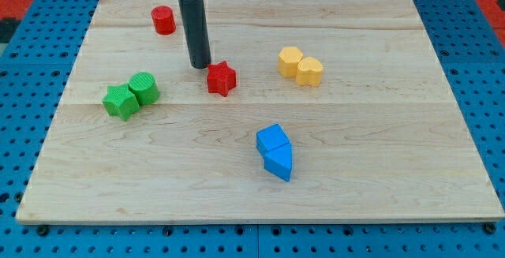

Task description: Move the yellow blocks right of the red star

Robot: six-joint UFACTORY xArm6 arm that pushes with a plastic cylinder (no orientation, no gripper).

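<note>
Near the table's left edge, about mid-depth: a green star [120,102] touching a green cylinder [144,87], well apart from everything the task concerns. Close to the top edge, left of centre: a red cylinder [163,20], standing alone. Just right of it and a little nearer the table's middle: my tip [200,65], planted on the wood just beside the red star [222,78], at the star's upper-left; touching or a hair apart, cannot tell. No pincer on this rod, so nothing to call wide, narrow or holding.

Toward the bottom edge, right of centre: two blue blocks [275,151] pressed together, shapes hard to make out, clear of any likely path.

Right of the red star, toward the top-right quarter: two yellow blocks [300,65], a yellow hexagon-like piece and a yellow heart-like piece, touching each other.

Judged from this layout: yellow pair still well apart from the star, off to its right, so the task looks not yet done. Next move probably backing off the star without nudging it, then over to the yellow pair to bring it left, close to the star's right side.
</note>
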